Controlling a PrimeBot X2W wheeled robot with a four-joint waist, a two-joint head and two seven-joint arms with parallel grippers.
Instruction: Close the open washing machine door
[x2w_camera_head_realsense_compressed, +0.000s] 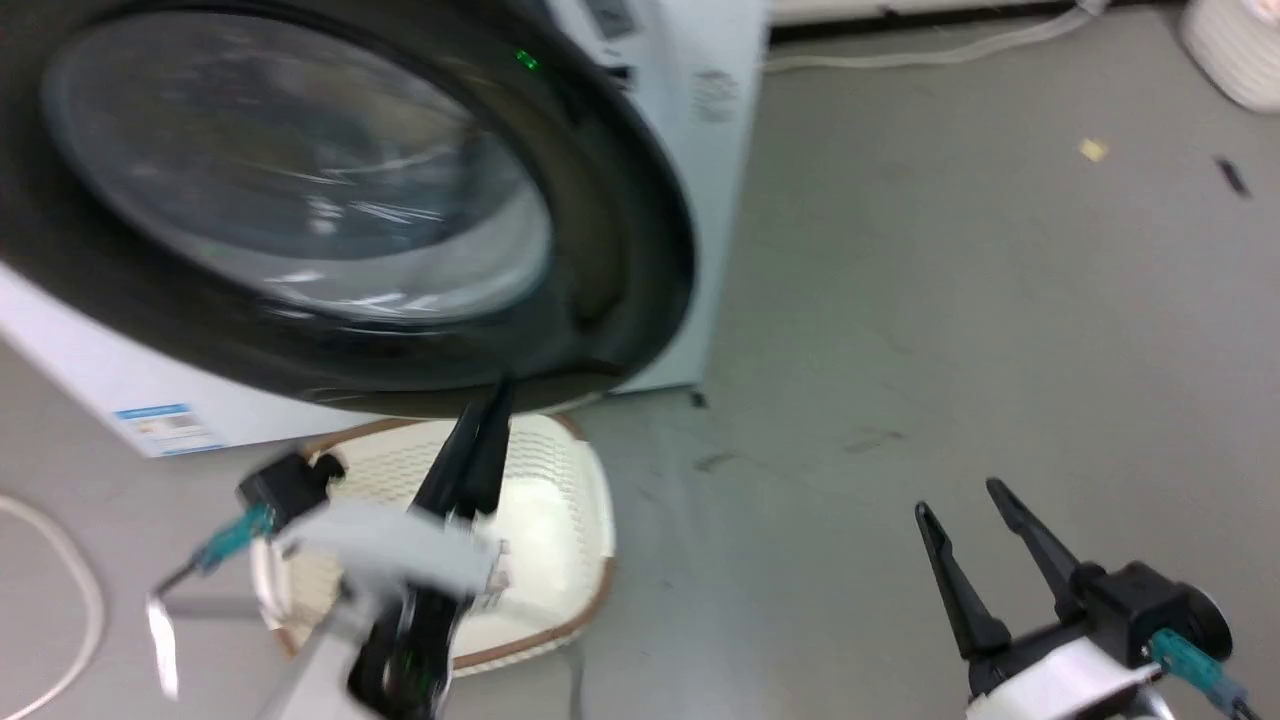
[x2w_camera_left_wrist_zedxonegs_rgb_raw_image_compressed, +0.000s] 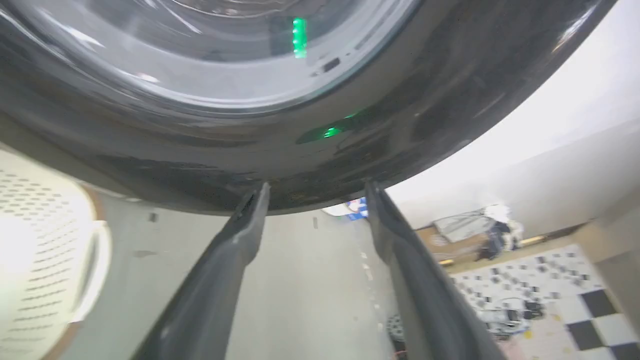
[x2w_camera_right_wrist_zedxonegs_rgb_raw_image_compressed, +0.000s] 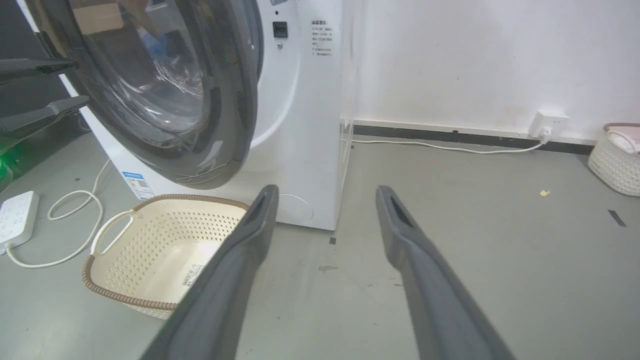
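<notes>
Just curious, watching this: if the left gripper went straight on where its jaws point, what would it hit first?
Most likely the washing machine door: the left gripper points at its glossy black rim, with the tips right by it. Whether they touch is unclear.

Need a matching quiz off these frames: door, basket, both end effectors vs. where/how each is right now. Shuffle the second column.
Column one
1. door
2. basket
3. left end effector
4. right end effector

Column two
A. open, over bare floor off to the side of the machine
B. ajar, glossy black rim
C. on the floor below the door
D. open, fingertips up by the door's lower rim

Pairs: 1-B, 2-C, 3-D, 4-A
</notes>
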